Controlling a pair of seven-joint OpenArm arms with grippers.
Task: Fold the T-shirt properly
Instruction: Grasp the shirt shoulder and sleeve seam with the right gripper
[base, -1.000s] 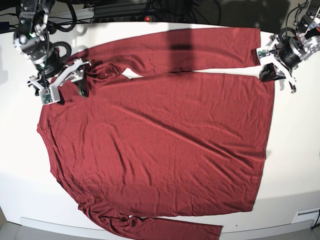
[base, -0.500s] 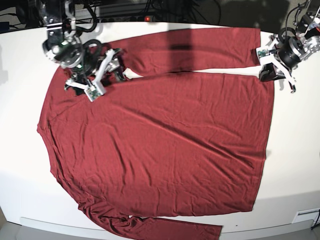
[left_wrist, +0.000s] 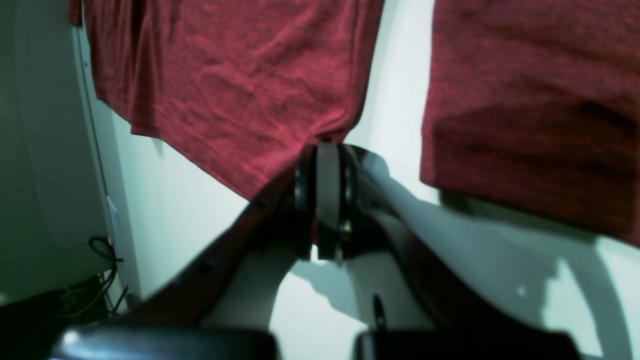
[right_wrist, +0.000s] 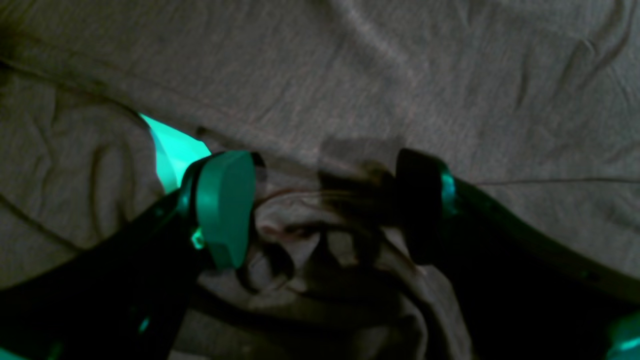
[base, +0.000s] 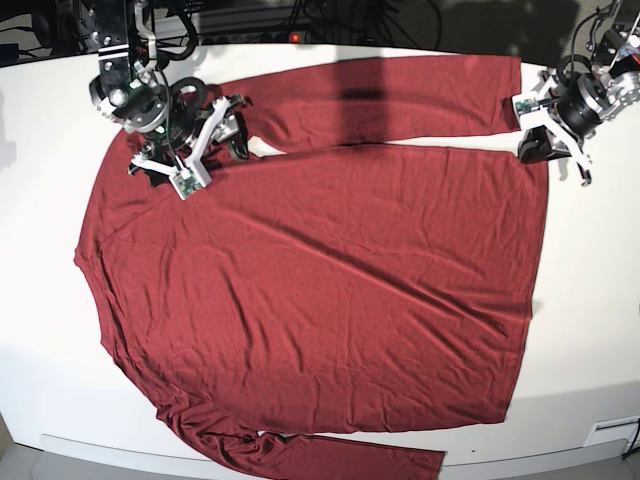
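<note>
In the left wrist view, we see the left claw (left_wrist: 327, 200) pressed shut on the corner of the T-shirt (left_wrist: 240, 85), pinching the hem where it meets the bare table (left_wrist: 395, 100). The body of the shirt spreads away ahead of this claw, and a separate panel (most likely the sleeve end) lies just beside it on the other side of a strip of table. We judge this grip should stay firm and low, so the corner does not slide out when the fold begins.

In the right wrist view, the right claw (right_wrist: 320, 205) stands wide open, its two fingers (right_wrist: 225, 205) straddling a bunched ridge of fabric that rises between them. Nothing is gripped yet. We would lower it until both fingertips press the cloth, then close on the whole bunch (a thin pinch of this soft knit would likely slip free). A small patch of table shows just beside one finger.

In the base view, the T-shirt (base: 320, 280) lies flat across the table (base: 590, 300), sleeves along the far and near edges. The right claw (base: 200, 140) sits over the armpit by the far sleeve, and the left claw (base: 535, 145) holds the far hem corner. We would lift both ends together and level, so that the fold line runs straight.
</note>
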